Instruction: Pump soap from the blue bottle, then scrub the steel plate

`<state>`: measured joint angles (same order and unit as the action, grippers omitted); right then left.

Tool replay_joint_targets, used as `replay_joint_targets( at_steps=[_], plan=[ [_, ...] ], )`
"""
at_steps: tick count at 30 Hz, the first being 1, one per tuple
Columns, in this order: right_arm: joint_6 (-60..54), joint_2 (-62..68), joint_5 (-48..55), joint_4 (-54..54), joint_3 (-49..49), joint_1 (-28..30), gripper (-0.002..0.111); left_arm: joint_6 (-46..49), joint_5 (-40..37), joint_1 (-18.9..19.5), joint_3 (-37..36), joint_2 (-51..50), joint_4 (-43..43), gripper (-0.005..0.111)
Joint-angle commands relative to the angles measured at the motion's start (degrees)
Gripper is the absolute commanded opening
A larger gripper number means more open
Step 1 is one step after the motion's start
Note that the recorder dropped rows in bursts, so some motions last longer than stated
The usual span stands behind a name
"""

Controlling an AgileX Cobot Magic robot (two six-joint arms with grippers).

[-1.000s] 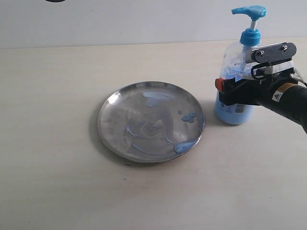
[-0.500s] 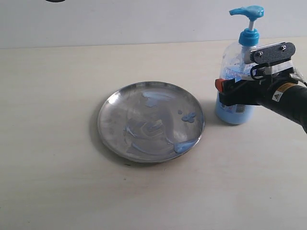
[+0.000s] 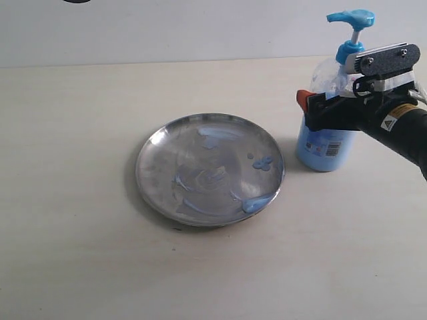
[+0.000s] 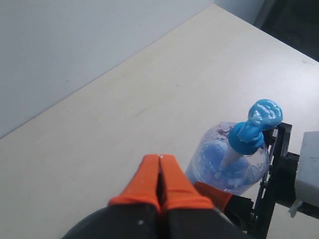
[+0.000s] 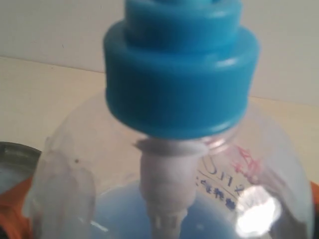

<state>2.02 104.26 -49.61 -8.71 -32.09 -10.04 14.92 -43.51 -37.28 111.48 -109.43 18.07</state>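
Observation:
The blue bottle (image 3: 325, 143) stands on the table to the right of the steel plate (image 3: 148, 152), leaning slightly. Its pump head (image 3: 350, 18) is up. My right gripper (image 3: 327, 107) is open round the bottle's upper body, with one orange fingertip (image 3: 303, 100) showing on its left side. In the right wrist view the bottle's collar (image 5: 179, 74) and the soap (image 5: 119, 214) inside it fill the picture. Pale blue soap blobs (image 3: 257, 203) and smears lie on the plate. My left gripper (image 4: 159, 172) is shut and empty, high above the bottle (image 4: 229, 159).
The pale table (image 3: 80, 253) stretches to the left of and in front of the plate. A white wall (image 3: 167, 27) runs along the far edge. The plate's rim (image 5: 10, 149) shows just beside the bottle in the right wrist view.
My right gripper has risen a little on the bottle. The bottle's top has swung slightly to the right. The plate has not moved.

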Motion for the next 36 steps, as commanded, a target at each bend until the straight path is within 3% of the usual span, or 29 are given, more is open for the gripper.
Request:
replay_joint_targets(
  at_steps=[1,28,36],
  plan=[
    [-0.49,-0.34,-1.08,-0.24,-0.30,0.13,0.099,-0.37,0.13,0.15,-0.16,0.65,0.41,0.000],
    [2.05,-9.45,12.46,-0.53,-0.30,0.01,0.099,-0.27,0.35,0.15,-0.16,0.65,0.41,0.000],
    [7.46,-14.17,19.84,-5.89,-0.30,0.01,0.099,-0.27,0.35,0.15,-0.16,0.65,0.41,0.000]
  ],
)
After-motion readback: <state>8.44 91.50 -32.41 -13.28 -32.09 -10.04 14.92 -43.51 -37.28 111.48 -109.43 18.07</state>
